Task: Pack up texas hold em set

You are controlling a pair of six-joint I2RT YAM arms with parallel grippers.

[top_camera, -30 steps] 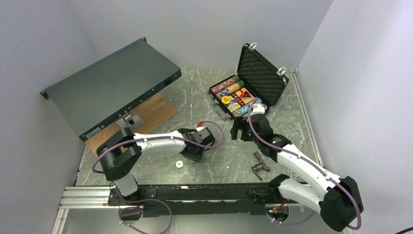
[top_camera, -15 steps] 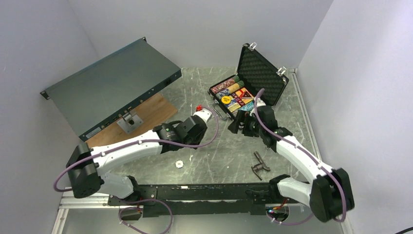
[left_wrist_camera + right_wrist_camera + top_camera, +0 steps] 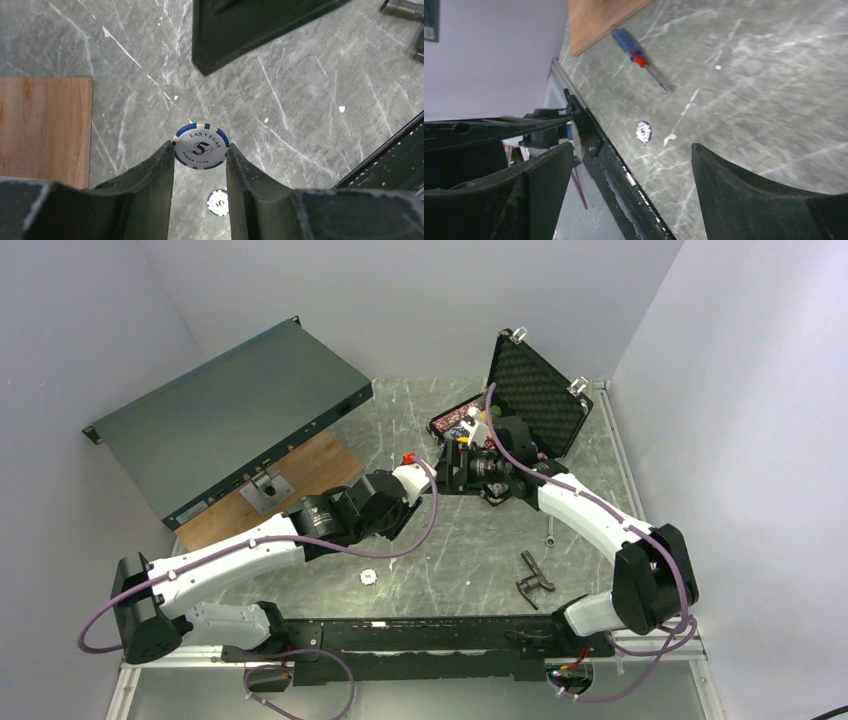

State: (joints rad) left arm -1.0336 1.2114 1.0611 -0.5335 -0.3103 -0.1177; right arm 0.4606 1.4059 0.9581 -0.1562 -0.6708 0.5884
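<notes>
Chip (image 3: 201,146) pinched in left fingers (image 3: 156,186), arm outstretched.

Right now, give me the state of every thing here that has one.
case: open, lid up.
left gripper: shut on the held chip.
held chip: pinched by its edges, off the table.
loose chip: flat on the table.
right gripper: open, empty.
screwdriver: lying on the table.

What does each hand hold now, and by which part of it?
The left hand grips a white-and-blue poker chip by its opposite edges. The right hand is open and empty.
</notes>
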